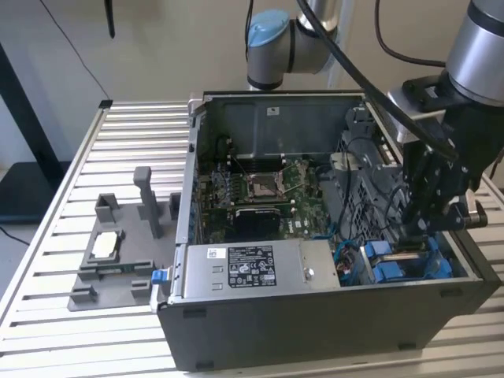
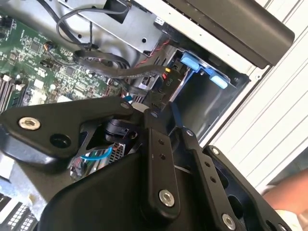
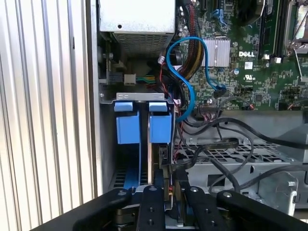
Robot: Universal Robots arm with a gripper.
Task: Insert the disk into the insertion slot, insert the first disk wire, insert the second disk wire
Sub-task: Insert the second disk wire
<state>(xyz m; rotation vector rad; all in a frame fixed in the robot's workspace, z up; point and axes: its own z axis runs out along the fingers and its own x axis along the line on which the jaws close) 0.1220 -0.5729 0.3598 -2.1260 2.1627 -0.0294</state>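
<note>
My claw (image 3: 166, 192) pinches a black wire connector (image 3: 165, 161) narrowly above the disk (image 3: 159, 127), apparently already seated in the insertion slot (image 3: 143, 97); wiring remains.

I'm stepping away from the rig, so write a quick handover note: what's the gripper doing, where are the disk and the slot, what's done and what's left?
Gripper: down inside the open computer case, at the corner on the exterior view's right, over the drive bay. In the second wrist view its fingers close on a black cable connector.
Insertion slot: grey cage with blue clips, beside the power-supply box.
Disk: looks seated in the cage, blue carrier showing at the bay; the drive body is hidden.
Done: disk insertion, apparently.
Left: wiring. Whether either wire is plugged cannot be told; a blue cable hangs loose nearby.
</note>
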